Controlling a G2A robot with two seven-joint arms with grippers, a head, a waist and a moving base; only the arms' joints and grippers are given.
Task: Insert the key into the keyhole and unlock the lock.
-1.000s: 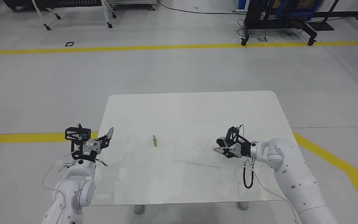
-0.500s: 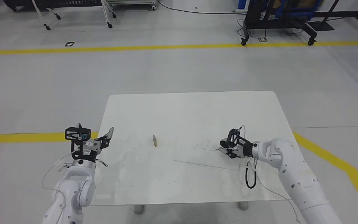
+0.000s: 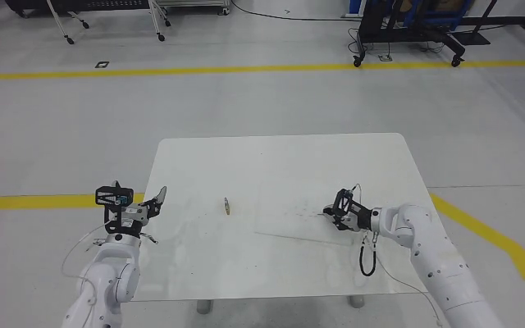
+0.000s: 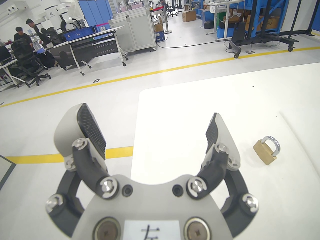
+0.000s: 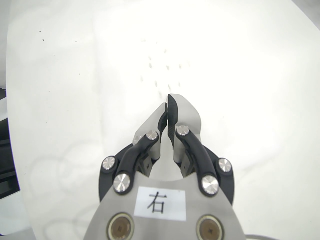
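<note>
White table (image 3: 279,156) carries everything in this job. My left gripper (image 4: 150,116) hangs at the table's left edge with its fingers spread wide and nothing between them. My right gripper (image 5: 167,100) is well apart from it on the right side of the table, tips down at the surface, ribbed pads (image 5: 172,111) pressed together with no gap that I can see. The brass padlock (image 4: 265,152) lies on its side between the two, nearer my left, its shackle pointing away across the table.

The key is too small to make out, and I cannot tell whether it is nipped between my right pads. I judge the step in hand to be getting the key up off the table. To do it well I would lift slowly and straight, check that the blade sticks out past my tips, and bring my left down to pin the padlock body before any insertion.
</note>
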